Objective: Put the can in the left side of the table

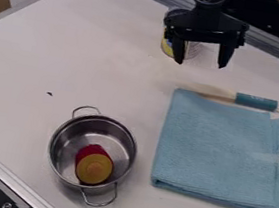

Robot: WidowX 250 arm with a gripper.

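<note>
The gripper (pixel 200 64) hangs at the upper right of the view, pointing down, its two fingers apart and open. Behind it stands the can (pixel 168 47), silver at the top with a yellow label, near the table's back edge. The gripper's left finger and body cover part of the can. Nothing is visible held between the fingers. The white table (pixel 85 40) spreads out to the left of both.
A steel pot (pixel 56 158) with a red and yellow object (pixel 95 168) inside stands at the lower middle. A folded blue cloth (pixel 222 151) lies at the right, with a teal-handled utensil (pixel 256 102) along its upper edge.
</note>
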